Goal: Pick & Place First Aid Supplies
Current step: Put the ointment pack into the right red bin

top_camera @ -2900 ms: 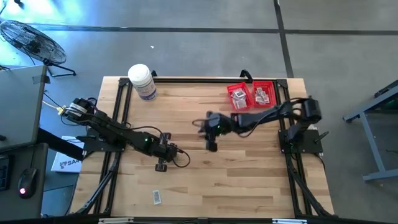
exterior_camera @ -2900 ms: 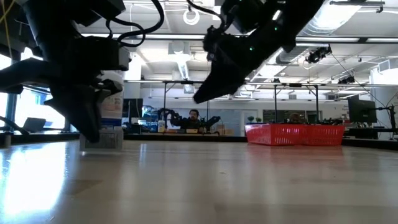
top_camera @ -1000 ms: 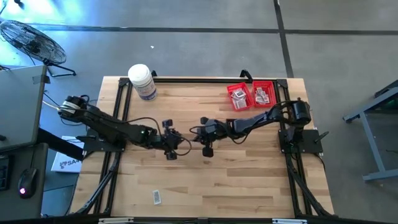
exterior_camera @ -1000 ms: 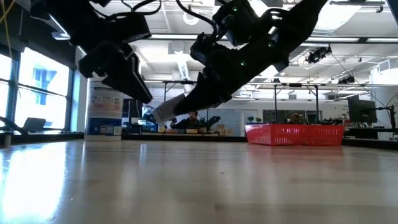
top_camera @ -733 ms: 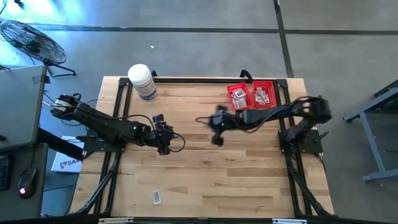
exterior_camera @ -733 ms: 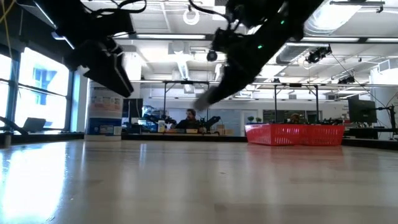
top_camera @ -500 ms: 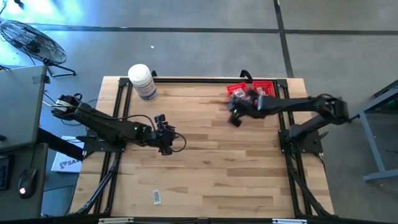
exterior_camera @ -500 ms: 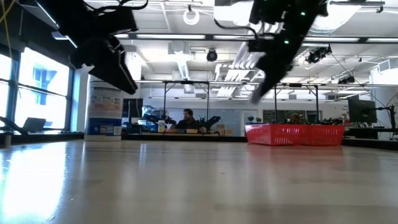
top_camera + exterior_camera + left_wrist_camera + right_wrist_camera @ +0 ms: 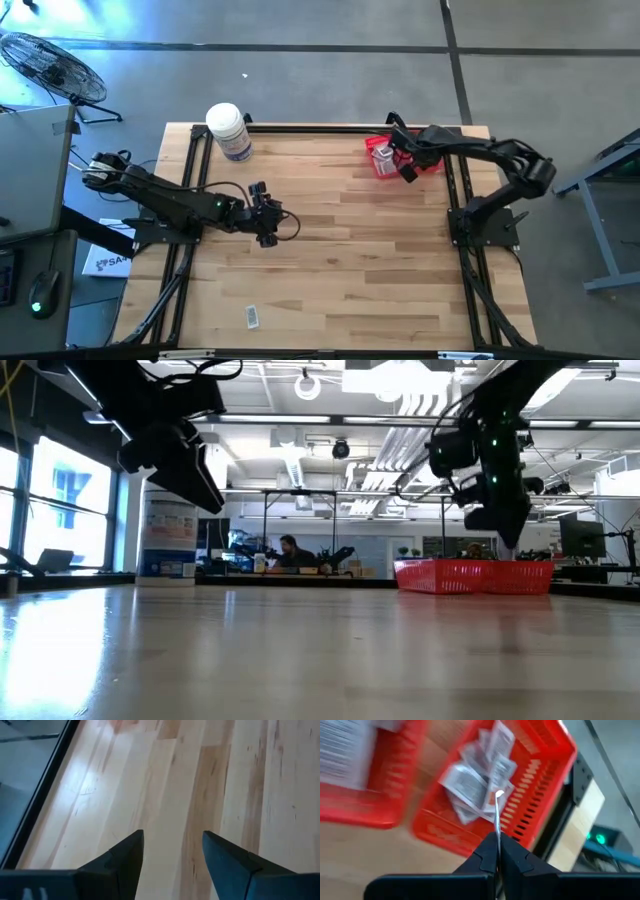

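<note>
Two red mesh baskets (image 9: 425, 152) stand side by side at the far right of the table, with several white packets (image 9: 470, 782) inside. My right gripper (image 9: 406, 170) hangs above them (image 9: 505, 525), shut on one thin white packet (image 9: 497, 812) that shows edge-on. My left gripper (image 9: 266, 218) hovers over bare wood left of the table's middle, open, with nothing between its fingers (image 9: 172, 850). One more packet (image 9: 252, 317) lies flat near the table's near edge. My right gripper pinches the white packet by its lower edge (image 9: 497, 831) between the two fingertips. The rest of the packet sticks out past them, edge-on to the wrist camera. The fingers slant down from above, and the packet is lifted clear over a basket (image 9: 520, 785).
A large white bottle (image 9: 228, 130) with a purple label stands at the far left corner. A black frame (image 9: 190, 180) runs along the table's left, far and right sides. Bare wood lies across the middle and near half. A person (image 9: 287, 550) sits far behind the table.
My right gripper has swung from the table's middle, close to my left gripper, toward the far right and now hangs over the red baskets, carrying the white packet with it. My left gripper has risen and moved a little toward the table's far side.
</note>
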Controlling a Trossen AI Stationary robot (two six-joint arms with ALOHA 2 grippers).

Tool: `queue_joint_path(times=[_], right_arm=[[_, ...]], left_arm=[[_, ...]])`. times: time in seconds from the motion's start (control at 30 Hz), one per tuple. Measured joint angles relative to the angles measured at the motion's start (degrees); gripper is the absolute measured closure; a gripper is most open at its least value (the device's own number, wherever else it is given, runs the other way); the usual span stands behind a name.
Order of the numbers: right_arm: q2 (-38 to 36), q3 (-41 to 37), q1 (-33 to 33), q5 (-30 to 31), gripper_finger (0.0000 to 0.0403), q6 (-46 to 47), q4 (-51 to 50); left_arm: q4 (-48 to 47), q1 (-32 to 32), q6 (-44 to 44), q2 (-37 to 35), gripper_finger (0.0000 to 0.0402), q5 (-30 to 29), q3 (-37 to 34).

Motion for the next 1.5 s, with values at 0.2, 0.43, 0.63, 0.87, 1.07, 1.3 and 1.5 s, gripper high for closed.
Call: queue_joint_path(times=[0.2,0.43,0.63,0.87,1.07,1.3,1.5], right_arm=[[2.41,-0.48,-4.09,1.31,0.0385,2.74,0.60],[2.46,-0.48,-4.40,1.87,0.0338,0.95,3.46],[2.46,-0.48,-2.19,0.64,0.0313,2.93,3.95],[1.35,1.02,4.30,3.34,0.0312,3.82,3.22],[-2.17,1.66,11.24,8.47,0.0311,4.28,6.89],[-2.87,1.04,17.87,8.08,0.0311,2.98,19.53],[-2.81,-1.64,25.32,9.67,0.0311,-1.48,32.96]], left_arm=[[0.03,-0.08,-0.50,0.00,0.0204,-0.04,0.00],[1.92,-0.07,-0.87,0.00,0.0204,-0.06,0.00],[1.60,-0.07,-1.33,0.00,0.0204,-0.06,0.00],[0.32,-0.30,-5.65,0.00,0.0204,7.14,0.00],[-4.29,-5.78,-15.16,0.26,0.0204,17.44,-0.02],[-1.10,-17.17,-19.83,2.68,0.0204,22.34,-0.04],[-1.85,-26.32,-26.74,7.53,0.0204,23.53,-0.07]])
